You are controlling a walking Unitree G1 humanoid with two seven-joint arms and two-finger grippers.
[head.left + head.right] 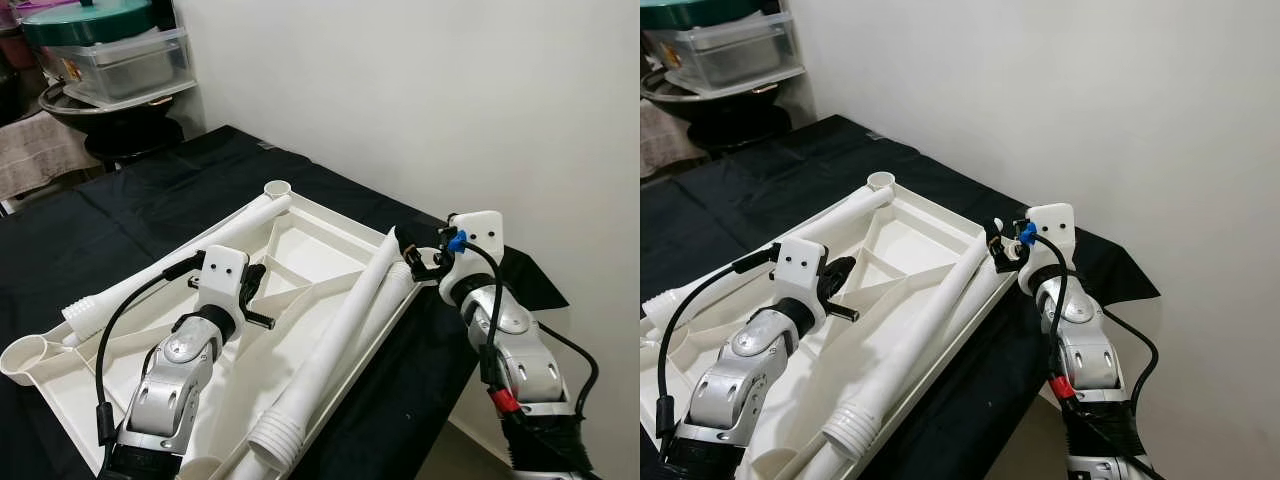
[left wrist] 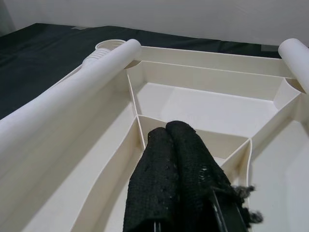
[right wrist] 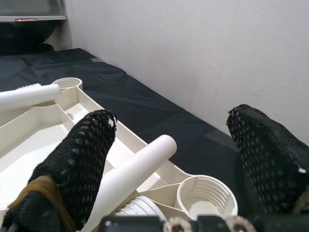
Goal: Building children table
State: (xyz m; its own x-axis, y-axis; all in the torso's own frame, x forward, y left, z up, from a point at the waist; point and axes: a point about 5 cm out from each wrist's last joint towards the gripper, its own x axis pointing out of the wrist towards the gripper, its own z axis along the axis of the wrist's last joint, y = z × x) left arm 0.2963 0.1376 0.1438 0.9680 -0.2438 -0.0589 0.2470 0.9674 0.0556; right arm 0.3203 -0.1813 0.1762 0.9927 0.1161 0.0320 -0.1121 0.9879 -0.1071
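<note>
The white plastic table top (image 1: 330, 222) lies upside down on a black cloth, ribs facing up. One white leg (image 1: 180, 262) rests along its far left edge, its end by a corner socket (image 1: 277, 188). A second leg (image 1: 345, 330) lies slanted across the right side. My left gripper (image 2: 166, 131) is shut and empty, hovering over the middle ribs. My right gripper (image 3: 171, 116) is open at the right corner, its fingers (image 3: 82, 150) straddling the tip of the slanted leg (image 3: 130, 176) above a threaded corner socket (image 3: 205, 195).
The black cloth (image 1: 150, 200) covers the work surface, which ends near the white wall (image 1: 450, 100) on the right. At the back left stand stacked storage boxes (image 1: 120, 55), a dark pan and a towel (image 1: 35, 150). Another corner socket (image 1: 25, 358) sits near left.
</note>
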